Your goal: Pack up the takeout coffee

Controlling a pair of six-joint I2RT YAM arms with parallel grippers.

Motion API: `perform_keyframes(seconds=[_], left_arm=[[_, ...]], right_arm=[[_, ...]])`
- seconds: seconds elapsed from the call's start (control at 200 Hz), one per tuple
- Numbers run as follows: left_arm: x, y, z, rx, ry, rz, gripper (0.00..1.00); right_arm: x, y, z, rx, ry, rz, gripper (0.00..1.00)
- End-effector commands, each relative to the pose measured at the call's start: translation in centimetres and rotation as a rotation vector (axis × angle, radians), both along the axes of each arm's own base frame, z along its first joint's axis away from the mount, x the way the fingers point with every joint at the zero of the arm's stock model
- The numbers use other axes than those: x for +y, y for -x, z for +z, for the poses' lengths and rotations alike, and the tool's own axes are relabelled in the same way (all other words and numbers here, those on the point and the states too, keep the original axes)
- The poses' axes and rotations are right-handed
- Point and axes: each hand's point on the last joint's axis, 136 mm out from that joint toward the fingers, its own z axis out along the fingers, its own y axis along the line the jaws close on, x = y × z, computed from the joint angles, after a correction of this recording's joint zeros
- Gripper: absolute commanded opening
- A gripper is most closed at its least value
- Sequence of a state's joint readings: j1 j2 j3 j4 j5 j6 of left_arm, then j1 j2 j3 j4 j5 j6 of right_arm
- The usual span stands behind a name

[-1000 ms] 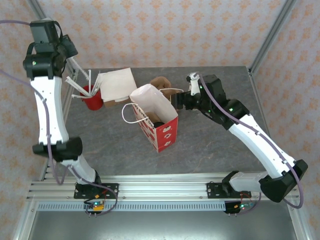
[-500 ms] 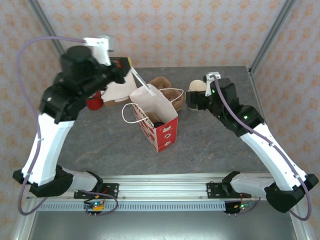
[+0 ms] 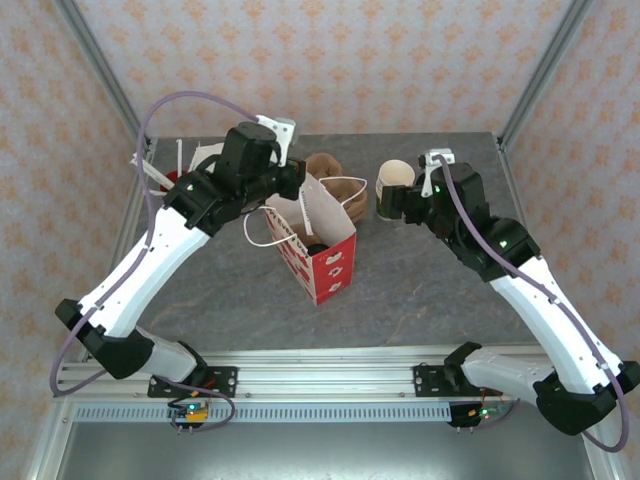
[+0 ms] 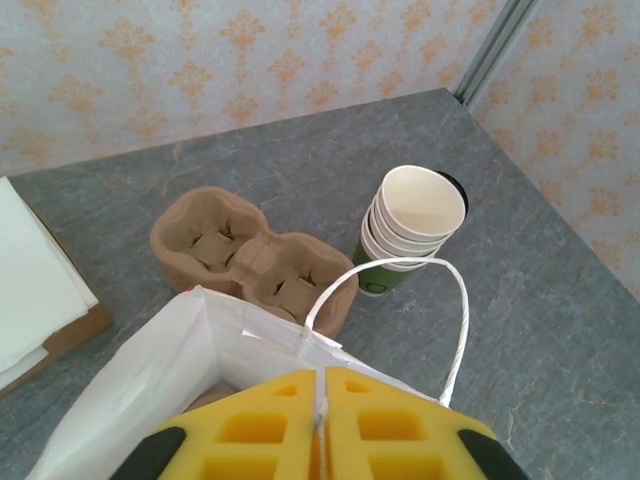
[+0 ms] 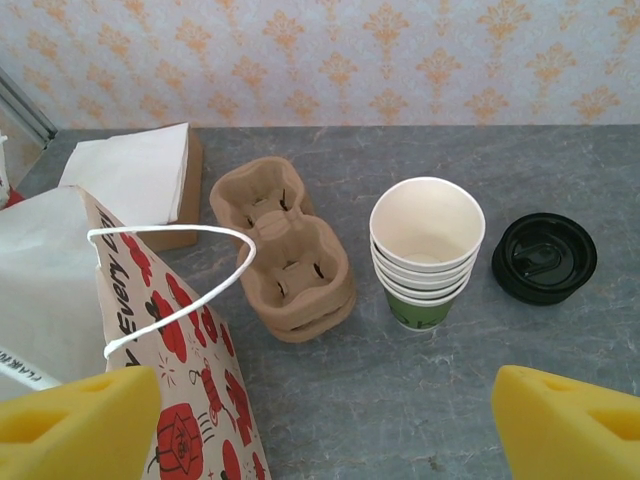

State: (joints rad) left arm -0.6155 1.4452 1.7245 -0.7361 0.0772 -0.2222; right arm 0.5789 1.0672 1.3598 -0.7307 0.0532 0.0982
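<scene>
coffee cup (image 3: 317, 247): sitting down inside the paper bag (image 3: 326, 262). Top view catches its black lid through the open mouth, near the bag's front wall. Green side is hidden by the bag.

View differences:
- The left wrist view looks over the bag's back rim. It shows white inner walls and one handle loop, but I can't make out the lid from there.
- The right wrist view shows the bag's printed outside, plus a loose black lid (image 5: 544, 258) flat on the table (image 5: 400, 400), right of the cup stack (image 5: 427, 250).
- The top view adds the red cup (image 3: 178, 181) of white sticks, half behind the left arm.

Counts:
- 1 lidded coffee
- 1 bag
- 1 cardboard cup carrier (image 5: 285, 250) with two wells on the table, and another carrier in the bag
- 1 stack of nested open cups, at least four rims, green-sided bottom cup
- 1 loose lid
- 1 napkin pile (image 5: 130, 172)
- 1 red cup; sticks are too cluttered to count

Fingers:
- left gripper (image 4: 322, 420) hangs over the bag mouth with the yellow pads pressed together and only a hairline seam between them. Can't tell if anything thin is pinched. The coffee is below it and nearer the front, not touching.
- right gripper (image 5: 325, 415) is spread wide and holding nothing. It sits beside the cup stack, on the bag's right. The coffee is well apart from it, with the bag wall between.
</scene>
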Motion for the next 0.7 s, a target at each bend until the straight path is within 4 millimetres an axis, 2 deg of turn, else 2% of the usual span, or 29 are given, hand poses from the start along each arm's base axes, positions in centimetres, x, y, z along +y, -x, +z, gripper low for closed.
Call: perform_keyframes(seconds=[0.0, 0.185, 0.3, 0.43, 0.51, 0.571, 0.636, 0.696], left_arm=[[-1.8, -0.6, -1.3, 0.007, -0.003, -0.047, 0.17], [-2.4, -0.6, -1.9, 0.036, -0.029, -0.087, 0.35], [-1.9, -0.6, -1.2, 0.033, -0.063, -0.080, 0.42], [-0.1, -0.6, 1.0, -0.004, -0.065, -0.034, 0.44], [2.3, -0.9, 2.3, -0.019, -0.026, 0.027, 0.44], [5.1, -1.6, 2.5, -0.009, 0.005, 0.110, 0.44], [8.9, -2.4, 1.7, 0.028, 0.044, 0.232, 0.44], [12.7, -3.0, -0.1, 0.074, 0.069, 0.353, 0.44]], right_arm=[[-0.2, -0.1, -1.1, 0.034, 0.004, -0.017, 0.87], [0.3, -0.4, -1.5, 0.055, 0.004, -0.005, 0.87], [0.4, -0.4, -1.4, 0.053, -0.002, -0.003, 0.87], [1.0, -0.1, -1.2, 0.054, -0.011, 0.039, 0.87], [2.4, 0.4, -0.9, 0.051, -0.045, 0.117, 0.86], [3.7, 0.8, -0.7, 0.042, -0.068, 0.178, 0.86], [5.0, 1.3, -0.6, 0.028, -0.076, 0.238, 0.86], [6.0, 1.6, -0.5, 0.012, -0.076, 0.277, 0.86]])
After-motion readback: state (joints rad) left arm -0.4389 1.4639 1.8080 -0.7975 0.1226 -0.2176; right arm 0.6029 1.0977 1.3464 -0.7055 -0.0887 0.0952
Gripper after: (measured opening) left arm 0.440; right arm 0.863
